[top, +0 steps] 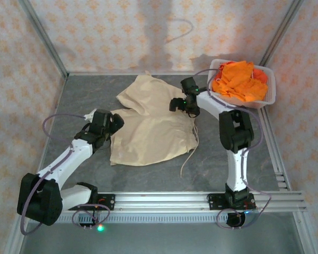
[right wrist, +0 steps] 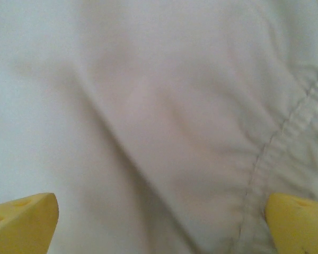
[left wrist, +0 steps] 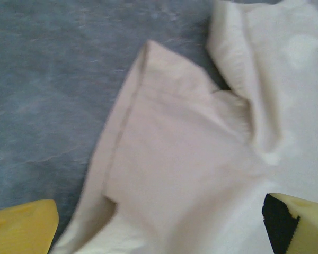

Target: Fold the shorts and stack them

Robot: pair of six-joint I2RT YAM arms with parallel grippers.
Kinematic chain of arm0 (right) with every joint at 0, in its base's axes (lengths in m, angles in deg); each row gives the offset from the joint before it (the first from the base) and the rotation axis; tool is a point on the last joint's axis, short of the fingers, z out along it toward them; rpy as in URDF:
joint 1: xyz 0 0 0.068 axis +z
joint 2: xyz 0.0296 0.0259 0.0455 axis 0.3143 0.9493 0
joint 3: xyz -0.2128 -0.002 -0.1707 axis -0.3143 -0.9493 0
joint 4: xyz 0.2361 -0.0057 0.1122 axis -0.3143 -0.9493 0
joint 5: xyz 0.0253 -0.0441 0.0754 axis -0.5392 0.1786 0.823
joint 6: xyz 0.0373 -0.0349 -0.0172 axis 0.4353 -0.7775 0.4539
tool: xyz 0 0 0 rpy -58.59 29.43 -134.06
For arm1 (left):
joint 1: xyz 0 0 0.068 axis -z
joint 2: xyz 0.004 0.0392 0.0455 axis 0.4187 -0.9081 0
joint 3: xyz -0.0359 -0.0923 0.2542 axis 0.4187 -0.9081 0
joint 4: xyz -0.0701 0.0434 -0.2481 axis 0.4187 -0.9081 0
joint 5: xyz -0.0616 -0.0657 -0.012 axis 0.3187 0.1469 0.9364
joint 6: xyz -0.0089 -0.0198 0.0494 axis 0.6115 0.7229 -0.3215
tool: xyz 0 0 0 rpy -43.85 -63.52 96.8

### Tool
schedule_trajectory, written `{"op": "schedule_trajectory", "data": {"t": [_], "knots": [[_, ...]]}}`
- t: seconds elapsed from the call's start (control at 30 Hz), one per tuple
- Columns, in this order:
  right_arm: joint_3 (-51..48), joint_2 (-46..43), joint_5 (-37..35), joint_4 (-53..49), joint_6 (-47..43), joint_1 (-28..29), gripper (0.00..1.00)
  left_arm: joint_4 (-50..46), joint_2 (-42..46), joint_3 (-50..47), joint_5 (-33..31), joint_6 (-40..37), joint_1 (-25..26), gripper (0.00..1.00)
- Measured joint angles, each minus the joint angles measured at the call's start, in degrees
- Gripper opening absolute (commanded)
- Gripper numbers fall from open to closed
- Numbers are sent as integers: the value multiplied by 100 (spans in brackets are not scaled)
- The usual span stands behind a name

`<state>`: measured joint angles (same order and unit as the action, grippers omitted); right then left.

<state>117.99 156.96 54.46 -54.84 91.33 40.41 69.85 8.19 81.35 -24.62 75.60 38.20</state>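
**Desk:** What's the left side doing?

**Me:** My left gripper [top: 115,123] sits over the left edge of the beige shorts [top: 148,127]. Its yellow fingers [left wrist: 21,227] are spread wide over a folded hem and grip nothing.

**Desk:** And the right?

**Me:** My right gripper [top: 175,104] is above the far right part of the same pair. Its fingers [right wrist: 24,222] are also spread, with a stitched seam running beside the right one. I cannot tell whether this gripper touches the cloth.

**Desk:** Where are the shorts?

**Me:** The beige pair lies rumpled mid-table [top: 85,95], between both arms. Its white drawstring [top: 190,156] trails off the near right corner. The orange shorts [top: 238,79] are heaped in the white basket [top: 271,91] at the far right.
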Motion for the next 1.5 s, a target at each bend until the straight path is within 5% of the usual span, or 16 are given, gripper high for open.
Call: {"op": "schedule_trajectory", "data": {"t": [0.2,0.37,0.57,0.83,0.97,1.23,1.4,1.5], "knots": [[-1318,-1888,391,616,326,468,99,330,-610,942,562,-216,0,100],[-2603,-2837,796,1467,920,780,99,378,-2118,2216,933,-365,-66,92],[-3985,-2986,935,1947,1495,966,99,-79,-3805,3646,907,-481,-227,71],[-4780,-3077,929,2516,1882,981,99,-931,-5152,5064,557,-586,-411,67],[-5001,-3185,903,2835,1993,981,99,-1311,-5613,5602,426,-669,-409,51],[-5066,-3222,796,2935,2079,984,99,-1657,-5814,5462,96,-807,-409,7],[-5066,-3222,675,2927,2079,1001,99,-1438,-5272,4212,-103,-737,-452,6],[-5066,-3222,632,2922,2081,1001,99,-1296,-4833,3602,-168,-678,-549,14]]}}
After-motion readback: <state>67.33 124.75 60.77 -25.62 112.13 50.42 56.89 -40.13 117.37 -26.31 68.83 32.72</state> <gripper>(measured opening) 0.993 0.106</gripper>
